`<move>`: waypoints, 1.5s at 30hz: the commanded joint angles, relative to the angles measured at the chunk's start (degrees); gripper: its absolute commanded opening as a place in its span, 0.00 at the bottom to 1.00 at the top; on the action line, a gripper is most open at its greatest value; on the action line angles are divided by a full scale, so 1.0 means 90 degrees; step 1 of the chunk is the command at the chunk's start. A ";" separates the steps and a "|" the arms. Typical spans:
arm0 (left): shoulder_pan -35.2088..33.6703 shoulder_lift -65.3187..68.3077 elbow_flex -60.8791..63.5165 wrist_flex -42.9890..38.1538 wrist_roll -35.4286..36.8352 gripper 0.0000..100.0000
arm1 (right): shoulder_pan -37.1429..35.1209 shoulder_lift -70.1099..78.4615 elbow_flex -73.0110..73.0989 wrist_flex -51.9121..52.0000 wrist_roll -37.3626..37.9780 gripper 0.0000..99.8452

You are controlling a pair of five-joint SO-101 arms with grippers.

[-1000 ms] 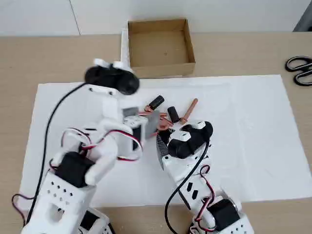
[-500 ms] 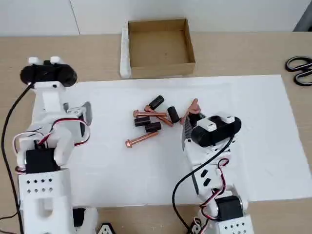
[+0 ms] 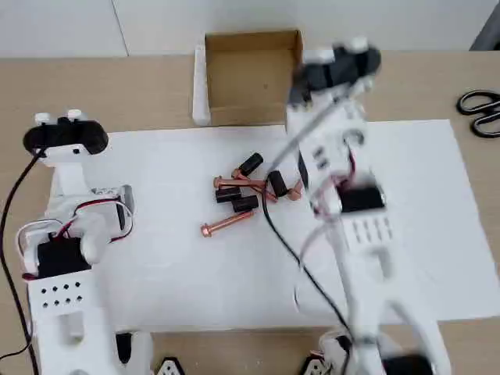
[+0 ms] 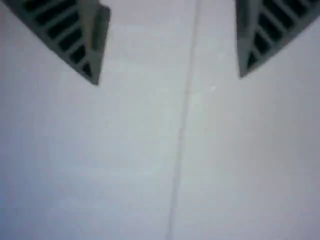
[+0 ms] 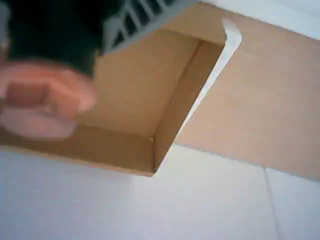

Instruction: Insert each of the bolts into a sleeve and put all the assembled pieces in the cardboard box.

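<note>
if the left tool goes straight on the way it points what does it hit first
The white paper: the left tool points down at bare sheet, jaws open, nothing else in its line. Depth is unclear.

The cardboard box (image 3: 250, 78) is open on top with a bare floor. A white strip (image 3: 201, 86) stands against its left wall; the right arm (image 3: 336, 141), a bolt (image 5: 42, 102) in its jaws, hangs over its right wall. In front of the box, bolts (image 3: 226, 226) and sleeves (image 3: 250, 164) clutter the white sheet's (image 3: 156, 266) middle; farther left, bare sheet runs to the left arm (image 3: 70, 203).
</note>
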 commanded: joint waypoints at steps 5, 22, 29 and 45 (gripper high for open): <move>-0.0342 -0.0127 -0.0034 0.0147 -0.0029 0.17 | 0.0054 0.4635 -0.5226 -0.0190 0.0020 0.00; -0.0781 -0.0127 -0.0034 0.0293 -0.0039 0.17 | 0.0230 0.9177 -0.9641 -0.0190 0.0049 0.00; -0.0781 -0.0127 -0.0034 0.0274 -0.0039 0.17 | 0.0230 0.9802 -1.0012 -0.0190 0.0049 0.01; -0.0781 -0.0127 -0.0034 0.0264 -0.0039 0.17 | 0.0210 1.0017 -1.0012 0.0249 0.0440 0.19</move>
